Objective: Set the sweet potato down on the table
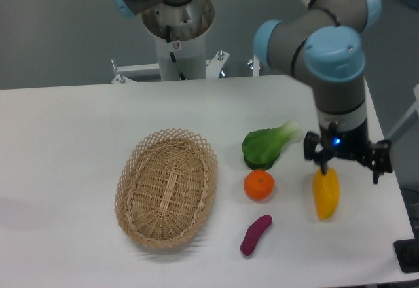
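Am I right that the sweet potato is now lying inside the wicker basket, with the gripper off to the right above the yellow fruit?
Not quite: the camera view shows the sweet potato lying on the table, right of the wicker basket and outside it. The gripper is indeed above the yellow fruit.

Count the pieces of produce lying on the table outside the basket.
4: the sweet potato nearest the front edge, the orange just behind it, the green leafy vegetable behind that, and the yellow fruit under the gripper. None seem hidden.

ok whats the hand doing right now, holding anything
Hand: open and empty, above the yellow fruit. The sweet potato lies free on the table.
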{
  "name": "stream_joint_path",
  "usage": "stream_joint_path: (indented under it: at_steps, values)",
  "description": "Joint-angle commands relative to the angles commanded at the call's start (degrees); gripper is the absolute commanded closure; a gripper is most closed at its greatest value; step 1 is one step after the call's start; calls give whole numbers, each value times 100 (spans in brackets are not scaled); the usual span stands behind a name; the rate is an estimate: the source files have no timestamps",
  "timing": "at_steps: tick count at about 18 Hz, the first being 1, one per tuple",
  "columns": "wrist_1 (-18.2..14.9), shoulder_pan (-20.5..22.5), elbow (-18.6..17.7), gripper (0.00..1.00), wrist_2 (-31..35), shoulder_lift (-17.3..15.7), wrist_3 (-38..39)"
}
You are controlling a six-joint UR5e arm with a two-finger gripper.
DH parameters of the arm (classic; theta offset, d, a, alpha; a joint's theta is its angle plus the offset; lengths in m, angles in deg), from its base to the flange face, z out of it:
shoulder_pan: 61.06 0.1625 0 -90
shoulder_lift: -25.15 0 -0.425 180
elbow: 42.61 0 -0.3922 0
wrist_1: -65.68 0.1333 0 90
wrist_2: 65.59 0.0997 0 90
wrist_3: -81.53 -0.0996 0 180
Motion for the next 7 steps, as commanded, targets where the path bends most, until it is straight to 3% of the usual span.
stream_joint_path:
  at_steps: [2,7]
  values:
    - [-167,44,0,0,-192,-27,-283]
    - [-177,97,-9,0,-264,-71,-275]
